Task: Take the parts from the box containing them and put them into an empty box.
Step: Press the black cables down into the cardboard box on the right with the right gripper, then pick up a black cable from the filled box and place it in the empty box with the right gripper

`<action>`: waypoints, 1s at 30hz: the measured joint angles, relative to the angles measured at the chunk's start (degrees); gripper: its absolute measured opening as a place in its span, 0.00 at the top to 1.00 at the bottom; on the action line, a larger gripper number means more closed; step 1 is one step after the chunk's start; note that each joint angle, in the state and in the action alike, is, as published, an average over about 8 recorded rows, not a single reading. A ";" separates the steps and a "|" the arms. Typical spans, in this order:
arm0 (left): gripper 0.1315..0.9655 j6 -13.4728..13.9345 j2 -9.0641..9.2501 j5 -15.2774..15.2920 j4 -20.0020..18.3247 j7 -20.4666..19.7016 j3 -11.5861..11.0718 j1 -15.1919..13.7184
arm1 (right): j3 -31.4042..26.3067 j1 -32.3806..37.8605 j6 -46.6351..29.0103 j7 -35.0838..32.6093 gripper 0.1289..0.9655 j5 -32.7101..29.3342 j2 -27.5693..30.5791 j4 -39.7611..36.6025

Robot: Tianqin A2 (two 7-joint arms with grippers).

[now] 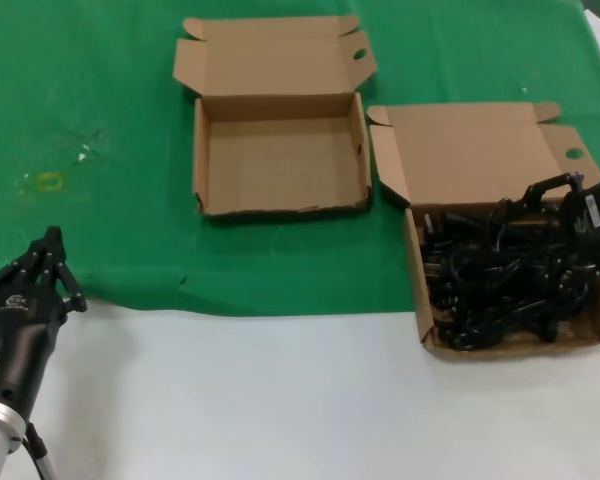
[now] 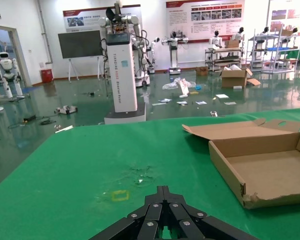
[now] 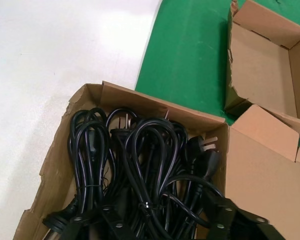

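The right gripper [image 1: 570, 205] sits at the right edge of the head view, lowered over the far right part of the full box [image 1: 426, 300], its fingers spread apart among the power cords [image 1: 500, 275]; whether any cord lies between them cannot be told. In the right wrist view the fingers [image 3: 217, 212] appear at the bottom of the frame, parted, resting against the black loops of the cords [image 3: 140, 165] (two moulded plugs with bare prongs show near the box's corner). The full box straddles the edge between the green mat [image 1: 100, 100] and the white tabletop [image 1: 240, 400], in the right half of the head view. The empty box [image 1: 280, 160] lies on the mat at upper centre, lid folded back, a round hole in its right flap; it stands just beside the full box, not touching. The left gripper [image 1: 48, 262] is parked at the lower left of the head view, fingertips closed together.
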 joint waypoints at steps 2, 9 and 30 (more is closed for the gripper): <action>0.99 0.00 0.00 0.00 0.00 0.00 0.00 0.00 | 0.01 0.02 -0.02 0.01 0.45 -0.05 -0.09 -0.13; 0.99 0.00 0.00 0.00 0.00 0.00 0.00 0.00 | 0.05 0.09 -0.07 -0.02 0.54 -0.16 -0.46 -0.70; 0.99 0.00 0.00 0.00 0.00 0.00 0.00 0.00 | 0.26 -0.78 -0.78 1.29 0.88 -0.31 0.29 0.89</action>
